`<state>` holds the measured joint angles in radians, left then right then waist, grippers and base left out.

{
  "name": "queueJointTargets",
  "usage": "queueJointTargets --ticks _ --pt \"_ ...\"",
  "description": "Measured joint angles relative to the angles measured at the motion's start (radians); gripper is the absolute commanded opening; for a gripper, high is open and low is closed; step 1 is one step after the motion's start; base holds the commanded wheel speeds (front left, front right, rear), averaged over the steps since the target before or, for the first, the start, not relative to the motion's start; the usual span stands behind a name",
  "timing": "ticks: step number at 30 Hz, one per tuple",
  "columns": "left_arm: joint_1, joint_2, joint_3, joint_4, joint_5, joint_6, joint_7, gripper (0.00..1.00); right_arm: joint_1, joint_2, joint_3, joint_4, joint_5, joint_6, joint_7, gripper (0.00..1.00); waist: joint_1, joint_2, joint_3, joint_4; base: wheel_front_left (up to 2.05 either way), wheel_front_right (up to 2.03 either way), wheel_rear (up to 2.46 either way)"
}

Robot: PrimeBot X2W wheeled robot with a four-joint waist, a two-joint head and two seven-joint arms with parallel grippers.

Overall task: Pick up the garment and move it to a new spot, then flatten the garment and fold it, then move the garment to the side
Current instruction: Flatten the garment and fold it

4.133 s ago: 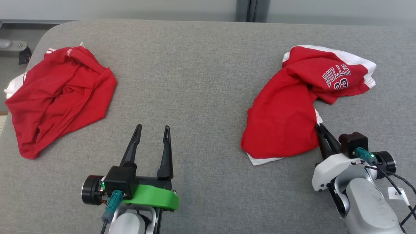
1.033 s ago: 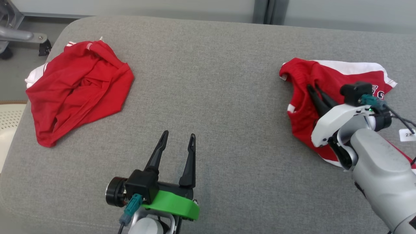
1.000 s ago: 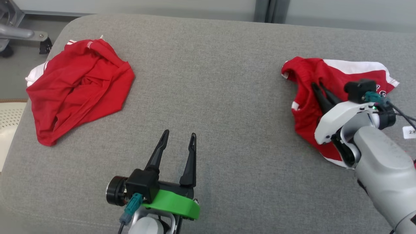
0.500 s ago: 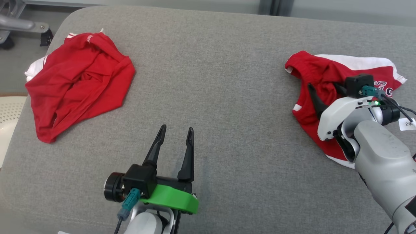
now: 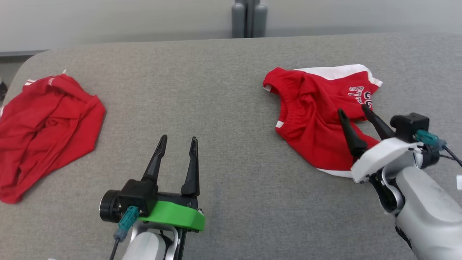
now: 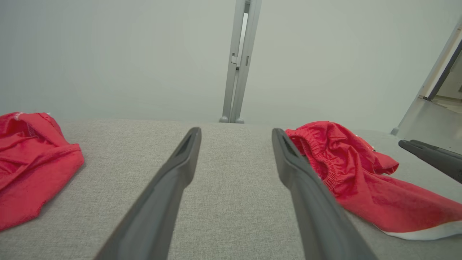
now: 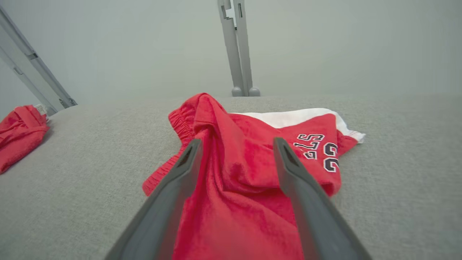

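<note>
Crumpled red cloth [image 5: 47, 130] lying at 9 o'clock, near rounded corner of grey fabric surface [image 5: 216, 90]. Grey double post [image 5: 249, 18] standing at 12 o'clock beyond far edge, against pale wall [image 5: 108, 18].

Head camera looks down; both low wrist cameras share the shorts [image 7: 234, 173].

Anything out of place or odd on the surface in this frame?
Nothing damaged. The shorts by the open right gripper lie crumpled, a fold covering part of the lettering. The other red garment sits bunched near the left edge of the surface.
</note>
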<state>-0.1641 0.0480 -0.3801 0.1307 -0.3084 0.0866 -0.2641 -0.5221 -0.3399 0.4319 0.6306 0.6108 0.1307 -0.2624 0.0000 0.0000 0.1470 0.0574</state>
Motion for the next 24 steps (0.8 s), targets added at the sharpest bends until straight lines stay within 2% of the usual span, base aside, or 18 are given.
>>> queueJointTargets --ticks 4,9,13,19,21,24 --pt "0.0 0.0 0.021 -0.007 -0.011 -0.008 0.0 1.0 0.139 0.022 -0.119 -0.118 -0.04 0.0 0.0 1.0 0.0 0.0 -0.02 -0.045 0.0 0.0 0.0" --pt "0.006 0.0 0.03 -0.004 -0.023 -0.027 0.0 1.0 0.317 0.108 -0.258 -0.244 -0.125 0.0 0.0 1.0 0.0 0.0 -0.041 -0.097 0.0 0.0 0.0" --pt "0.011 0.0 0.026 0.027 -0.008 -0.05 0.0 1.0 0.376 0.151 -0.293 -0.289 -0.182 0.0 0.0 1.0 0.0 0.0 -0.048 -0.133 0.0 0.0 0.0" --pt "-0.028 0.0 0.005 0.111 0.027 -0.097 0.0 1.0 0.369 0.174 -0.323 -0.329 -0.216 0.0 0.0 1.0 0.0 0.0 -0.039 -0.181 0.0 0.0 0.0" --pt "-0.073 0.0 -0.039 0.208 0.036 -0.14 0.0 1.0 0.363 0.177 -0.334 -0.333 -0.223 0.0 0.0 1.0 0.0 0.0 -0.028 -0.206 0.0 0.0 0.0" --pt "-0.145 -0.001 -0.091 0.336 0.057 -0.171 0.0 1.0 0.362 0.179 -0.336 -0.335 -0.226 0.0 0.0 1.0 0.0 0.0 -0.015 -0.233 0.0 0.0 0.0"
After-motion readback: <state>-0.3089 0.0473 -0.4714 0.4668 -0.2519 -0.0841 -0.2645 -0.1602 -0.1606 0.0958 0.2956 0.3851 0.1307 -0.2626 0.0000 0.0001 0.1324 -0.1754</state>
